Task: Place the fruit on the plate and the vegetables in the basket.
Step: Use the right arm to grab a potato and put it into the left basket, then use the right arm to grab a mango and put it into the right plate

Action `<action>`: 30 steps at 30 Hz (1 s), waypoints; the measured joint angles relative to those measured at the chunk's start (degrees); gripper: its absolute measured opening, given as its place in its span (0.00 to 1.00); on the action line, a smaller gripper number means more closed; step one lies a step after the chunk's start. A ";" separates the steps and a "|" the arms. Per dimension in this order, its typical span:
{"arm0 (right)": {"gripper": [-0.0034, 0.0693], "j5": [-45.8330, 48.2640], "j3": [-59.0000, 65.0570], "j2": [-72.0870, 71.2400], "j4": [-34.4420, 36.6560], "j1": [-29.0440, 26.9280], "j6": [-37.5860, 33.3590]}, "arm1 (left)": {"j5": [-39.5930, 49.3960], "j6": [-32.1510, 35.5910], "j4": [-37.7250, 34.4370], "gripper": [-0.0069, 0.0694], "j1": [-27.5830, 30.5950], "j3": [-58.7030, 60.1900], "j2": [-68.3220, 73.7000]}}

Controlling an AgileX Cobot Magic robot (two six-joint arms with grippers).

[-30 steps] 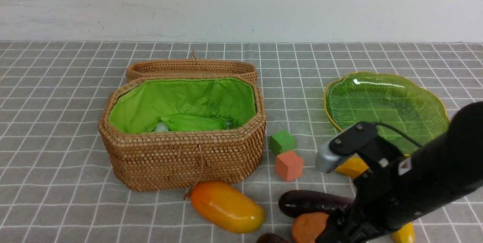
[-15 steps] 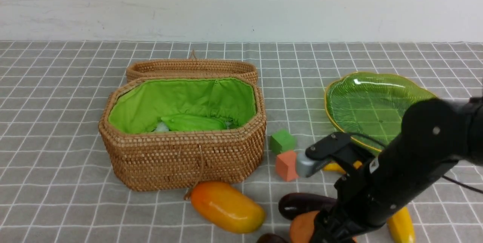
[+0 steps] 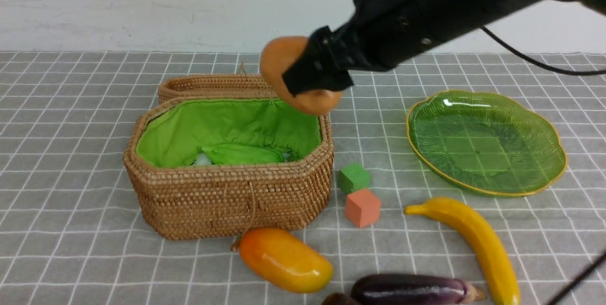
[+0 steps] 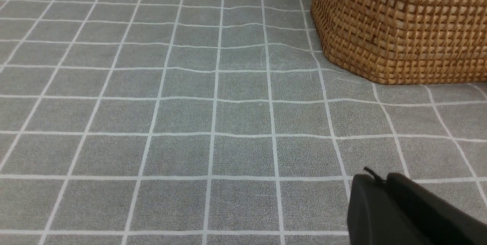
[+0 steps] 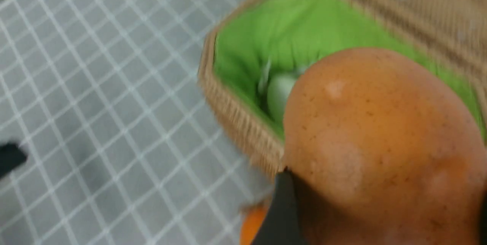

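Potato (image 3: 277, 61) clamped in our right gripper (image 3: 312, 80), hanging above the rim of the basket (image 3: 227, 201) at its 1 o'clock corner. Left gripper (image 4: 384, 207) pinched closed over bare cloth (image 4: 152, 115) near a basket corner. Plate (image 3: 487, 148) sits at basket's 3 o'clock; we see open cloth between their edges.

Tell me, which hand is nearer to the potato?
Right. The right hand grips the potato above the basket; the left hand is low over the tablecloth, apart from it.
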 joint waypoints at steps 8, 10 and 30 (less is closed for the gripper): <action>0.86 -1.87 -12.74 15.23 0.05 0.71 2.65 | 0.00 0.00 0.00 0.14 0.00 0.00 0.00; 0.94 -2.08 -13.29 16.22 -0.01 0.71 4.17 | 0.00 0.00 0.00 0.15 0.00 0.00 0.00; 0.90 18.89 -1.14 11.36 -7.22 8.34 5.57 | 0.00 0.00 0.00 0.18 0.00 0.00 0.00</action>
